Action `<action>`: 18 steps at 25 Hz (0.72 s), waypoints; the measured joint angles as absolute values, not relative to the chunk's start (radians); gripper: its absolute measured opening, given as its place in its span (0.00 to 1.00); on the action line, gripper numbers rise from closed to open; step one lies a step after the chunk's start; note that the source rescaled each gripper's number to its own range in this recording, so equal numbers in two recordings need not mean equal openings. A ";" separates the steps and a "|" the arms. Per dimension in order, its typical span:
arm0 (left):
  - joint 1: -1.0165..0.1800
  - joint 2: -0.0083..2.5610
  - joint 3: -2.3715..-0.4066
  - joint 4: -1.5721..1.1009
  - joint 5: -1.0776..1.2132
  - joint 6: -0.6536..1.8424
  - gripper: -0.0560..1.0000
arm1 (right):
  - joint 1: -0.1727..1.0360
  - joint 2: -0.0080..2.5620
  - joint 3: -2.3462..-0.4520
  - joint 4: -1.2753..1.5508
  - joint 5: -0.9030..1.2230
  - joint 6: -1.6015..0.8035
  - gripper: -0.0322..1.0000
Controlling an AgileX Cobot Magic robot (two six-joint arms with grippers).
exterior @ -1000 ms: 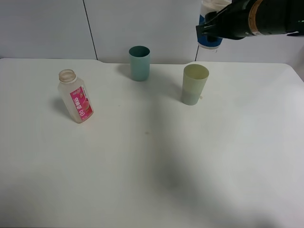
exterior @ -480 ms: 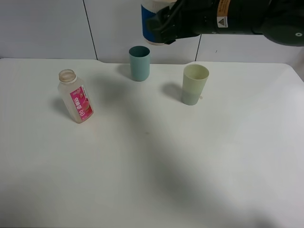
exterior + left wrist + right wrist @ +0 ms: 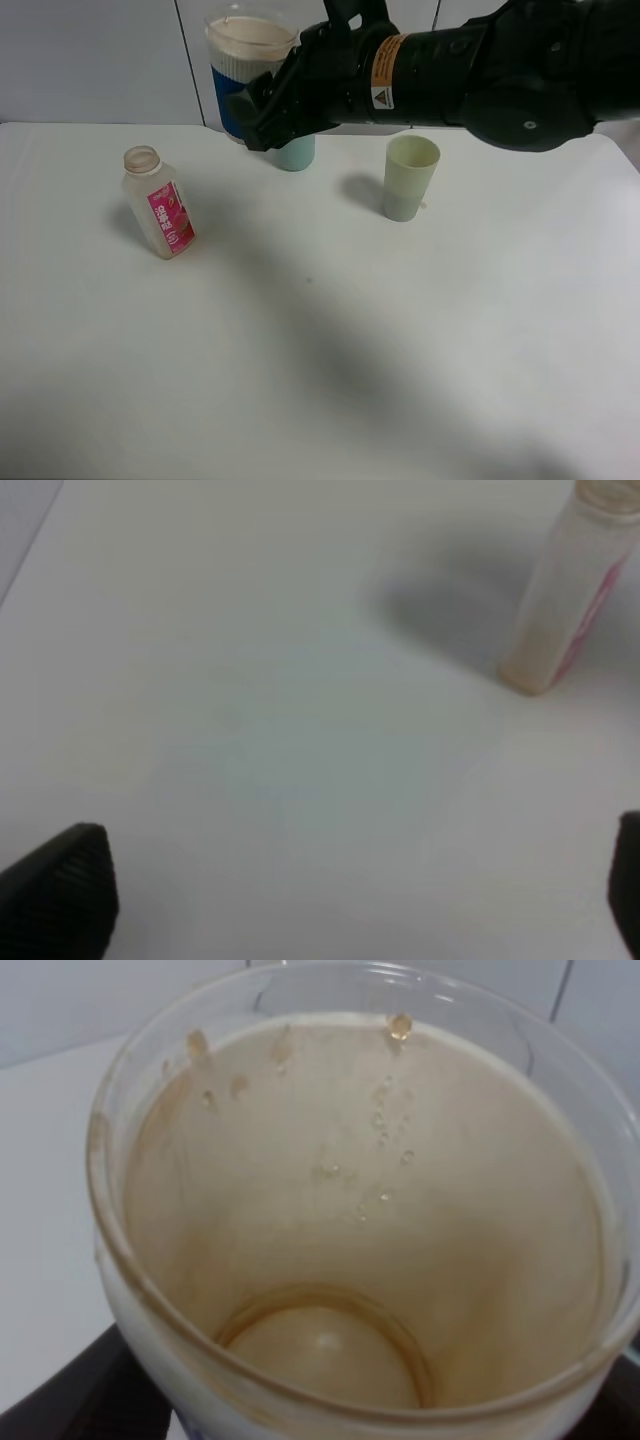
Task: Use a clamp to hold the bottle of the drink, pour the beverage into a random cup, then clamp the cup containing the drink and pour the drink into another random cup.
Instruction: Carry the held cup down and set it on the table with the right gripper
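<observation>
On the table (image 3: 420, 340) the bottle (image 3: 160, 205) stands toward the left edge, somewhat back from the middle, well apart from the cups. One cup (image 3: 297, 152) stands near the back edge, about midway along it, and a second cup (image 3: 409, 178) stands to its right and slightly nearer the front, the two close but not touching. The right arm (image 3: 480, 65) reaches across from the right, above the back edge, and its gripper (image 3: 262, 102) carries a third cup (image 3: 245, 60) in the air, above and just left of the back cup (partly hiding it). The front half of the table lies before all of these.
</observation>
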State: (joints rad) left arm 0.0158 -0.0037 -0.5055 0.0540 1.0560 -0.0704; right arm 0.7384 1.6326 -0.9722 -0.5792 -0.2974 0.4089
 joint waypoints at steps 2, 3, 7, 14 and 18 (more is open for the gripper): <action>0.016 -0.004 -0.506 0.054 1.056 -0.070 1.00 | 0.738 1.664 -0.972 -0.556 -0.306 0.407 0.03; 0.016 -0.004 -0.506 0.054 1.056 -0.070 1.00 | 0.738 1.681 -0.972 -0.538 -0.307 0.400 0.03; 0.016 -0.004 -0.506 0.054 1.056 -0.070 1.00 | 0.738 1.741 -0.972 -0.441 -0.314 0.306 0.03; 0.016 -0.004 -0.506 0.054 1.056 -0.070 1.00 | 0.738 1.815 -0.972 -0.184 -0.313 0.035 0.03; 0.016 -0.004 -0.506 0.054 1.056 -0.070 1.00 | 0.738 1.837 -0.950 -0.132 -0.350 -0.020 0.03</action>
State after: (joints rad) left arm 0.0158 -0.0037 -0.5055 0.0540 1.0560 -0.0704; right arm 0.7384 1.8368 -0.9498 -0.1318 -0.3498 -0.0195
